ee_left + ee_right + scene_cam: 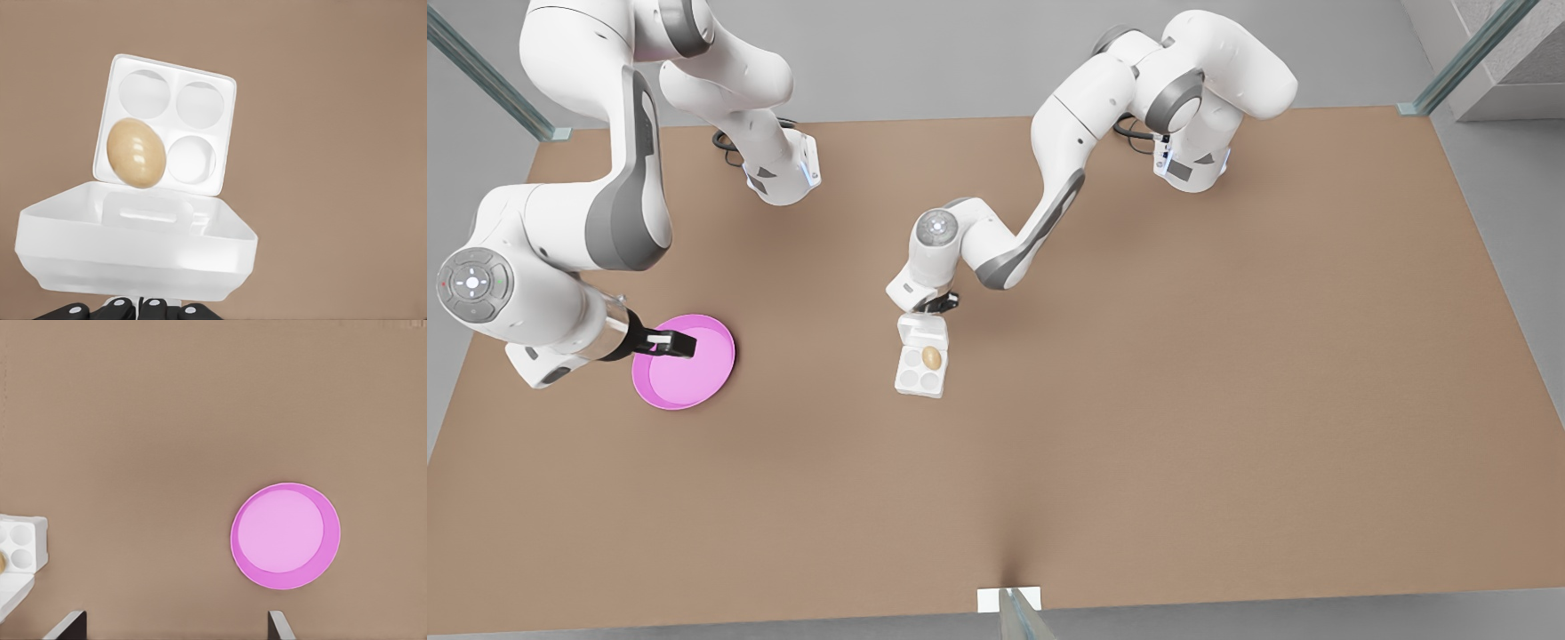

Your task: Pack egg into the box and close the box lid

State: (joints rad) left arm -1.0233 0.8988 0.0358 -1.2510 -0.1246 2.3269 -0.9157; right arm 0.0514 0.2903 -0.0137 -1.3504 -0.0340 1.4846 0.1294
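At the tabletop's (1138,444) middle, the egg (931,357) sits in a cup of the box (921,370), the left tool (936,304), grip unclear, behind the raised box lid (923,331) to push it shut, while the released right tool (676,344) waits over the pink dish (694,378).

Bright, even, diffuse light fills all three views, casting soft faint shadows under the arms on the brown table (1227,400), mild glare on the white box lid (133,253), and no blur.
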